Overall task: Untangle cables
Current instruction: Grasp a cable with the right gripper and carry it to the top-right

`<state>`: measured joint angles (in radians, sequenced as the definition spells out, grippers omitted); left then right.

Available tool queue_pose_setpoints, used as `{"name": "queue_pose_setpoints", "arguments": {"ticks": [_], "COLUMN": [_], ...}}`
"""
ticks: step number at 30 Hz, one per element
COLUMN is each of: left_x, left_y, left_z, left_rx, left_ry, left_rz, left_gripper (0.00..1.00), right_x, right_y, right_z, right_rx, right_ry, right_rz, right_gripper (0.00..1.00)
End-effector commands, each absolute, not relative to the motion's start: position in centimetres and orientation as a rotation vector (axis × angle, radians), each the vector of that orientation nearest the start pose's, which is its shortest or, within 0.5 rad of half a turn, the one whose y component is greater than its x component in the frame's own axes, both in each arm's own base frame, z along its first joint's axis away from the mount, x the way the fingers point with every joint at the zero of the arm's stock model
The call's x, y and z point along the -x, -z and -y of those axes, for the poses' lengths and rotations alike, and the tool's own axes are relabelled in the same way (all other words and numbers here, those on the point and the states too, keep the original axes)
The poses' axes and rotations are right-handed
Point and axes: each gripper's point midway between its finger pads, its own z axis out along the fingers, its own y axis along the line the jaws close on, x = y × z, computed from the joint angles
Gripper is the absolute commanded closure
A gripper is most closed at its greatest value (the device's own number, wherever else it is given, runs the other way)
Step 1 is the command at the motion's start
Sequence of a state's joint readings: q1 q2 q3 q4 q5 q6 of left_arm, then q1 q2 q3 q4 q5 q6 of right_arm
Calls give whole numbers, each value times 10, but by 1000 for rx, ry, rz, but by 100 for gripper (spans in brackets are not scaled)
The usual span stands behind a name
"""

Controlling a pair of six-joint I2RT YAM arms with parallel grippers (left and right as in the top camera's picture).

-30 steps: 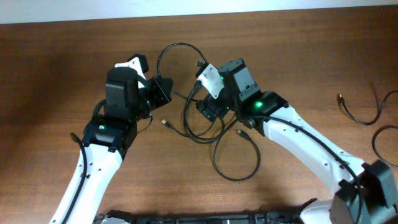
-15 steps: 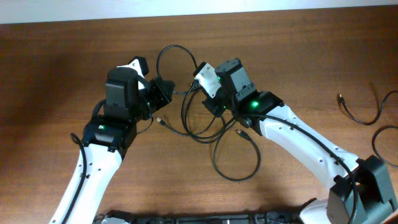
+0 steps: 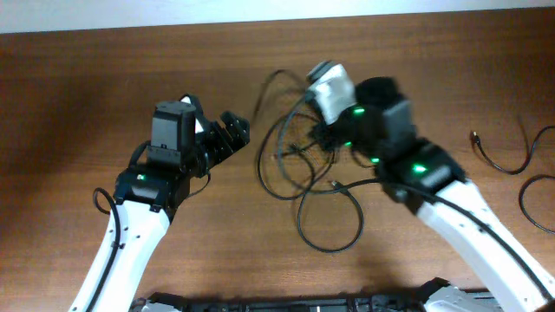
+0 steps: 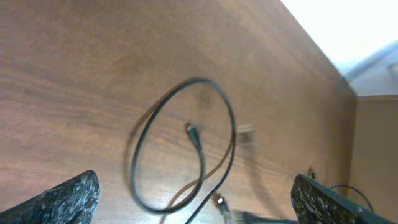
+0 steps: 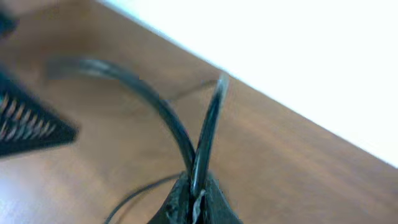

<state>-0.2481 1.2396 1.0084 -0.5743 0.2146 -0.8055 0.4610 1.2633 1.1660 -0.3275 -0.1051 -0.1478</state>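
Brown wood-grain worktop, pale wall at 12 o'clock. The tangle of thin black flexible cables (image 3: pixel 290 158) lies mid-worktop, at 3 o'clock of the released left gripper (image 3: pixel 232 135) and apart from it. The right gripper (image 5: pixel 194 198) is clenched on cable strands at the tangle's 12 o'clock side. Judgement: draw the pinched strands away slowly while the left gripper stays open and clear.

Thin black cables (image 3: pixel 295 169) — overlapping loops, tangled

A reddish-brown wooden table (image 3: pixel 78 95) filled nearly the whole overhead view, and a pale white band (image 3: pixel 173 13) ran along its far edge.
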Motion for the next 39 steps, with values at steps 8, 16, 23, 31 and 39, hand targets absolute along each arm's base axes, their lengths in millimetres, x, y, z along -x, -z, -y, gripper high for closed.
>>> {"name": "queue_pose_setpoints", "arguments": {"ticks": [8, 16, 23, 31, 39], "left_x": [-325, -322, -322, -325, -325], "left_y": [-188, -186, -186, -185, -182], "left_z": [112, 111, 111, 104, 105], "left_rx": [600, 606, 607, 624, 626], "left_ry": [662, 654, 653, 602, 599], "left_rz": [-2450, -2466, -2465, -2448, -2458], "left_gripper": [1, 1, 1, 1, 1], "right_x": [-413, -455, -495, -505, -546], "right_y": [-370, -320, -220, -97, -123], "right_z": [-43, 98, 195, 212, 157], "right_rx": [230, 32, -100, -163, -17], "right_ry": [-36, 242, 401, 401, 310], "right_rz": [-1730, -1818, -1923, -2136, -1995], "right_gripper": [96, 96, 96, 96, 96]}}
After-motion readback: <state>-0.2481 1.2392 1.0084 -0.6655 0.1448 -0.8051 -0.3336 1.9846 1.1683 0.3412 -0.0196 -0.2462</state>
